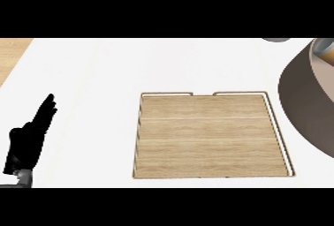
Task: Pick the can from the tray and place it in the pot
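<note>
1. The can (326,52) is inside the pot (301,101). Only a small orange and silver bit of it peeks out at the top right edge.
2. The pot is big, round and brown-grey. It is far to the right of the left hand (27,140) and a bit farther up. The picture's right side cuts part of it off.
3. The tray (212,134) is flat and made of light wood with a thin metal rim. It lies on the white counter (98,66) between the left hand and the pot.
4. The left hand is black. It rests open at the left edge, fingers straight and pointing up, holding nothing.
5. The tray's right rim sits just beside the pot's wall.
6. The right hand does not show.
</note>
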`<control>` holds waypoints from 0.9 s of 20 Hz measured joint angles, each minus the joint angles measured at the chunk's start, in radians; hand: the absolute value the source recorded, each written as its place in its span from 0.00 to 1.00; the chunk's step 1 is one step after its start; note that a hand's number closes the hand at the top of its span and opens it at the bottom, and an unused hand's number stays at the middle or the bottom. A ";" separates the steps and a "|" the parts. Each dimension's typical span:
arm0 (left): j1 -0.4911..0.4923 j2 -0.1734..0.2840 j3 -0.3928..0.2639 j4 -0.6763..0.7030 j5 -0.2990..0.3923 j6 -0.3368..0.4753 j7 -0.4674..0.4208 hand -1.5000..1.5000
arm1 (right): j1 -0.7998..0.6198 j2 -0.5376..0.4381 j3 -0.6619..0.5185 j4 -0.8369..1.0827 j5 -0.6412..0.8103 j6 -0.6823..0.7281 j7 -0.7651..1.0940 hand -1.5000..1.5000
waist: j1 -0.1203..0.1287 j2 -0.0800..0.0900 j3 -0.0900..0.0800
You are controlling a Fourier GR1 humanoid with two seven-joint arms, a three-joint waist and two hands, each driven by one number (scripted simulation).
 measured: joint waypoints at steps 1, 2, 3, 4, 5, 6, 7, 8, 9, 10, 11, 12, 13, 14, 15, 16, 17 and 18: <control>0.002 -0.001 -0.001 -0.009 -0.004 0.000 0.006 0.50 | -0.032 0.013 0.015 0.044 0.030 -0.015 -0.015 1.00 | 0.002 0.000 0.000; 0.000 0.001 0.002 -0.004 -0.004 -0.004 0.006 0.50 | -0.056 0.021 0.025 0.094 0.058 -0.030 -0.039 1.00 | 0.003 0.001 0.000; 0.006 -0.001 0.004 -0.001 -0.005 -0.007 -0.003 0.50 | -0.090 0.027 0.037 0.138 0.086 -0.041 -0.047 1.00 | 0.005 0.001 0.001; 0.002 0.000 0.010 0.001 -0.001 -0.013 -0.001 0.50 | -0.115 0.040 0.043 0.191 0.105 -0.051 -0.073 1.00 | 0.006 0.002 0.000; 0.008 0.000 0.008 -0.010 -0.003 -0.014 0.001 0.50 | -0.140 0.059 0.042 0.237 0.108 -0.051 -0.085 1.00 | 0.009 0.002 0.001; 0.000 -0.007 0.006 -0.004 -0.008 -0.012 0.002 0.50 | -0.165 0.071 0.039 0.288 0.114 -0.050 -0.102 0.00 | 0.009 0.003 0.001; -0.001 -0.009 0.004 -0.012 -0.013 -0.009 0.008 0.50 | -0.185 0.088 0.040 0.330 0.120 -0.050 -0.111 0.00 | 0.008 0.002 0.000; -0.003 -0.008 0.009 -0.003 -0.011 -0.014 0.001 0.50 | -0.208 0.098 0.040 0.374 0.125 -0.042 -0.120 0.00 | 0.008 0.002 -0.001; 0.000 -0.010 0.011 -0.001 -0.009 -0.018 -0.005 0.50 | -0.230 0.104 0.035 0.415 0.124 -0.030 -0.129 0.00 | 0.009 0.003 -0.001; -0.006 -0.005 0.016 -0.003 -0.007 -0.023 0.004 0.50 | -0.245 0.120 0.036 0.447 0.125 -0.023 -0.133 0.00 | 0.008 0.002 -0.003; -0.007 -0.011 0.011 -0.002 -0.014 -0.020 0.004 0.50 | -0.264 0.130 0.032 0.485 0.125 -0.014 -0.145 0.00 | 0.010 0.003 -0.001; -0.025 -0.010 0.014 0.007 -0.014 -0.022 0.011 0.50 | -0.282 0.137 0.021 0.519 0.119 -0.004 -0.158 0.00 | 0.010 0.006 -0.001; -0.026 -0.010 0.015 0.008 -0.018 -0.023 0.011 0.50 | -0.300 0.145 0.015 0.548 0.115 0.009 -0.171 0.00 | 0.008 0.005 0.000; -0.025 -0.012 0.017 0.000 -0.017 -0.023 0.017 0.50 | -0.321 0.149 0.008 0.574 0.113 0.023 -0.182 0.00 | 0.008 0.005 0.000; -0.022 -0.010 0.023 0.005 -0.014 -0.029 0.011 0.50 | -0.326 0.153 0.001 0.603 0.112 0.025 -0.205 0.00 | 0.007 0.005 0.000; -0.024 -0.014 0.022 0.007 -0.019 -0.027 0.008 0.50 | -0.339 0.159 -0.006 0.632 0.112 0.022 -0.223 0.00 | 0.008 0.006 0.001; -0.025 -0.018 0.020 0.007 -0.022 -0.026 0.008 0.50 | -0.353 0.166 -0.011 0.658 0.113 0.022 -0.234 0.00 | 0.009 0.006 0.001; -0.017 -0.025 0.017 0.005 -0.028 -0.023 0.004 0.50 | -0.359 0.172 -0.022 0.676 0.108 0.014 -0.254 0.00 | 0.008 0.006 0.001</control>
